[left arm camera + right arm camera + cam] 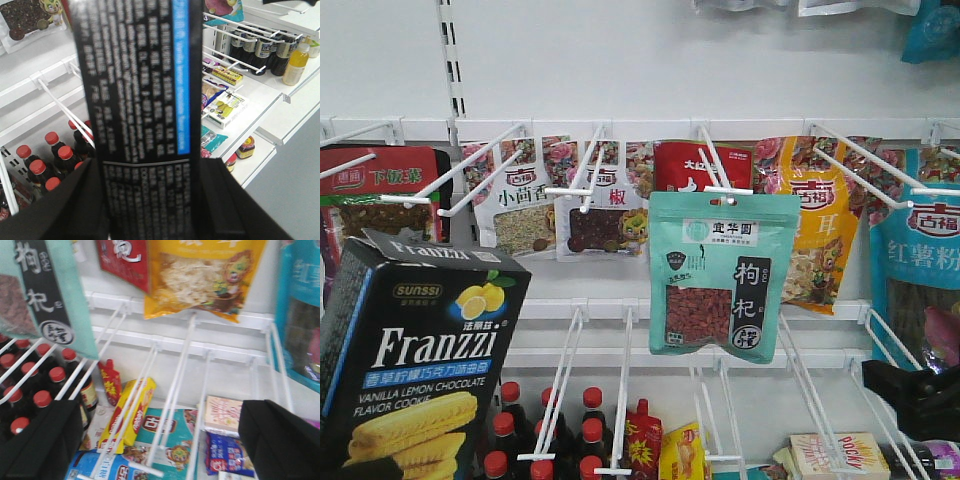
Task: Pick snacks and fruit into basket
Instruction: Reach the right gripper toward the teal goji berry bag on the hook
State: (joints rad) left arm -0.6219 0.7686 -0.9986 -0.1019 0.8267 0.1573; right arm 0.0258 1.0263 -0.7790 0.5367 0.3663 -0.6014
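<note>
A white shelf wall (620, 60) fills the front view, with rows of peg hooks carrying hanging pouches. The basket does not show in any view.

The black Franzzi cookie box (415, 370) sits low at the left of the front view, off the shelf, standing on end and tipped a little. The left wrist view shows why: the left claw (150, 200) is clenched on it, a dark finger on each side of the box's lower part. The box's long axis runs straight away from the wrist.

The mint-green goji pouch (723, 275) hangs flat from a white peg (725, 170) near the middle of the rack, its long axis vertical. A red pouch (695, 165) hangs behind it and the yellow-orange pouch (820, 240) just beside it on the right.

The right claw (160, 440) is released, its two fingers wide apart with nothing between them, pointed at the lower pegs and the packets on the shelf below. From it the goji pouch (45, 290) lies up and to the left, at the corner of its view. In the front view this claw (910, 395) shows low at the right edge, well apart from the pouch.

As a judgement, the right arm is the free one for the pouch. It would have to rise and swing left, then draw the pouch outward along its peg.
</note>
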